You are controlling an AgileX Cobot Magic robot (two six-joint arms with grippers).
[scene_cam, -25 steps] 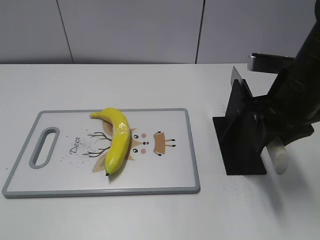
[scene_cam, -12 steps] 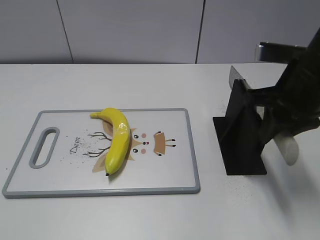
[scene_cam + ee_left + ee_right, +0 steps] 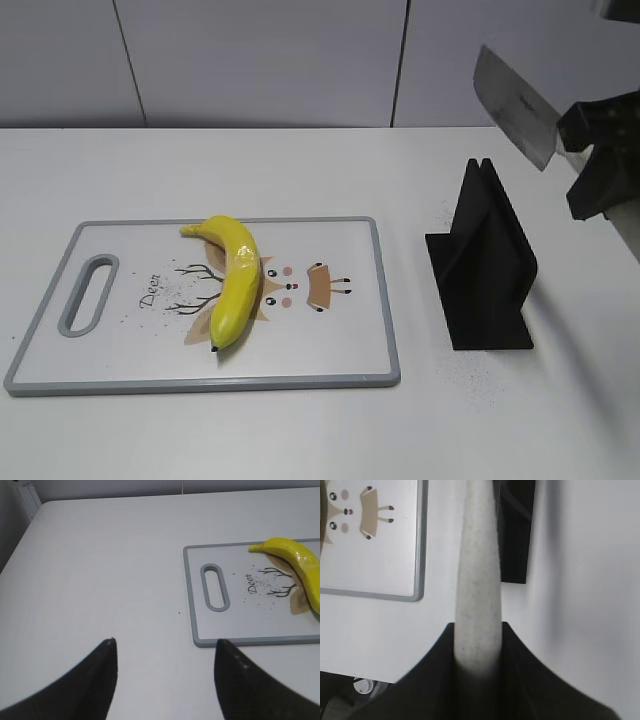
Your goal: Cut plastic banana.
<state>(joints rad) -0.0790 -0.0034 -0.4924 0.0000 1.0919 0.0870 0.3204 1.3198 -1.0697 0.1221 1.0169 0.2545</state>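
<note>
The yellow plastic banana [image 3: 232,279] lies on the white cutting board [image 3: 340,340], near its middle; it also shows in the left wrist view [image 3: 297,561]. My right gripper [image 3: 598,150] is shut on a knife, holding its grey blade [image 3: 513,104] in the air above the black knife stand [image 3: 485,262]. In the right wrist view the pale handle [image 3: 478,580] sits clamped between the fingers [image 3: 478,630]. My left gripper [image 3: 164,647] is open and empty over bare table, left of the board.
The cutting board [image 3: 200,605] has a grey rim, a handle slot [image 3: 88,292] at its left end and a deer drawing. The stand's base shows in the right wrist view [image 3: 516,545]. White table runs to a wall behind.
My right gripper has lifted the knife up out of the black stand and raised it above it. The banana and board have not moved.
</note>
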